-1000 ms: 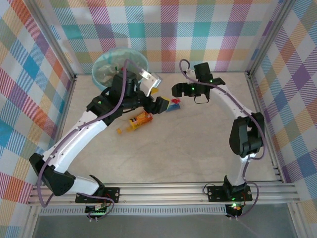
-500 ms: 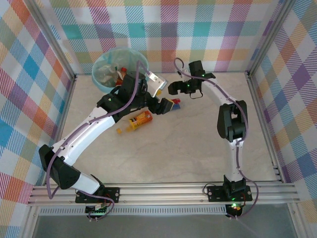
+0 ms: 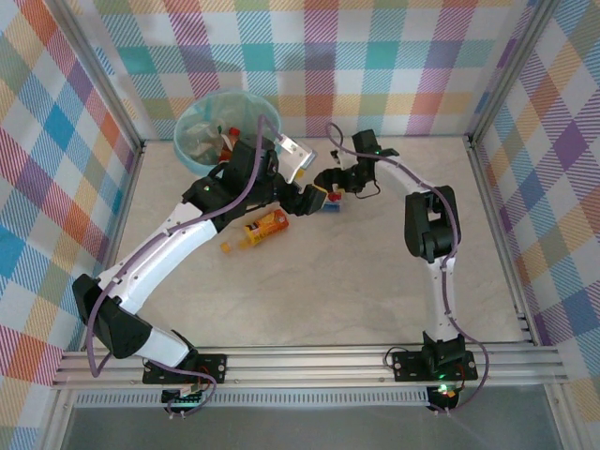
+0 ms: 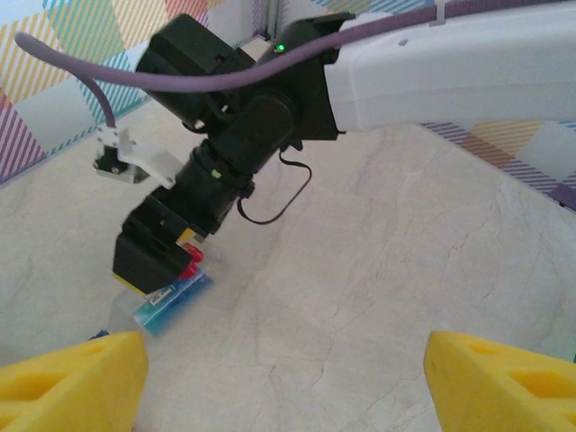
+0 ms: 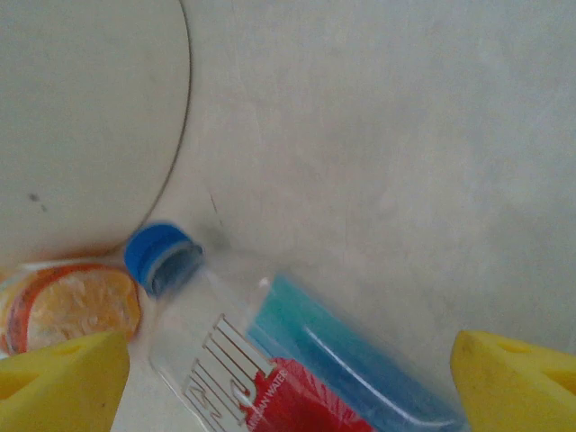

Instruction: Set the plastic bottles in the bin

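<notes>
a: what's the counter (image 3: 356, 281) like?
b: pale, veined like marble, flat.
a: and what's on it?
b: the bin (image 3: 192, 122) stands at its far left corner. nearer than the bin, an orange-labelled bottle (image 3: 265, 226) lies on its side. right of the bin and slightly nearer, a blue-capped bottle (image 5: 270, 360) with a red-and-blue label also lies flat.

Near table (image 3: 356, 281) open, bin (image 3: 202, 103) — behind left arm (image 3: 178, 234)
</notes>
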Tool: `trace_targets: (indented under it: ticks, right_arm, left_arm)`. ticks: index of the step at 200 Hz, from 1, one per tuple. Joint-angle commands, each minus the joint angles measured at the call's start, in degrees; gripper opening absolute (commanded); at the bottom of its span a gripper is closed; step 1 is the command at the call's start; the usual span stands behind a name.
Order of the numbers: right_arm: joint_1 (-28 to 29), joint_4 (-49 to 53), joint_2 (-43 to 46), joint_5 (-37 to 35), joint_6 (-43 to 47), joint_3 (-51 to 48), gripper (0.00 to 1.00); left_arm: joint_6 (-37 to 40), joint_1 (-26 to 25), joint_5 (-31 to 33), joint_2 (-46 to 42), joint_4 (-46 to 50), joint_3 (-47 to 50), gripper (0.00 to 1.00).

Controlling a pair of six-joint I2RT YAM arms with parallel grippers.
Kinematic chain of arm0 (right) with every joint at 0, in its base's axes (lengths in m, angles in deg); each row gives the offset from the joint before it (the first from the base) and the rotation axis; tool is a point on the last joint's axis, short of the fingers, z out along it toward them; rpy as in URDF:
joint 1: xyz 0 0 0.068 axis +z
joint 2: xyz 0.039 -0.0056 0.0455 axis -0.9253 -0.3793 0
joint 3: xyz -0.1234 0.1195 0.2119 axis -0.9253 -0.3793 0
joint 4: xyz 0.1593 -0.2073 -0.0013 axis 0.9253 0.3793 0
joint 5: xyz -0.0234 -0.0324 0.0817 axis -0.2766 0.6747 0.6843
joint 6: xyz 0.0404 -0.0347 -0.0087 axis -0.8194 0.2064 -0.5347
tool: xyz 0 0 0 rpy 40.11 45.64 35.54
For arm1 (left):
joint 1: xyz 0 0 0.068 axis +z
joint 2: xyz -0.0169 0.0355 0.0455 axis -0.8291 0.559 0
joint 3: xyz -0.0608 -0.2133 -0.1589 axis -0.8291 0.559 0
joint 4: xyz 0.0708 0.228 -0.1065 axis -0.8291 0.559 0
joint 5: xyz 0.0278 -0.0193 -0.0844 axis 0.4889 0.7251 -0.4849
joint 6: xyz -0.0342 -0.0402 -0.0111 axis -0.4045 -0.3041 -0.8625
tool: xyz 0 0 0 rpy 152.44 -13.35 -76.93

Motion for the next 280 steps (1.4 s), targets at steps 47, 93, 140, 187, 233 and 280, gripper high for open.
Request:
trace_targets:
  ticks: [47, 93, 140, 187, 233, 280]
  right_arm:
    - [2.1, -5.8, 9.7, 1.6, -1.2, -15.2, 0.92]
    - [5.0, -5.8, 10.2, -3.2, -1.8, -17.1, 0.93]
    - [6.9, -5.9, 9.5, -6.3, -7.3, -16.8, 0.94]
    - [8.2, -8.2, 9.3, -7.4, -14.6, -16.8, 0.95]
    - [9.3, -5.4, 7.0, -9.1, -15.5, -14.2, 0.93]
    - [9.4, -0.2, 6.2, -14.6, -14.2, -13.2, 0.88]
  left_arm:
    - [-0.3, -0.7, 0.8, -4.2, -0.4, 0.9, 0.81]
    - [-0.8, -0.8, 1.8, -5.6, -0.6, 1.6, 0.81]
    - [-1.2, -0.8, 2.6, -6.0, -0.6, 2.0, 0.81]
    - [-1.3, -0.8, 3.3, -6.0, -0.7, 2.3, 0.81]
    - [-1.3, -0.8, 3.8, -6.4, -0.4, 2.4, 0.81]
    - [-1.5, -0.8, 4.8, -6.7, -0.6, 2.4, 0.81]
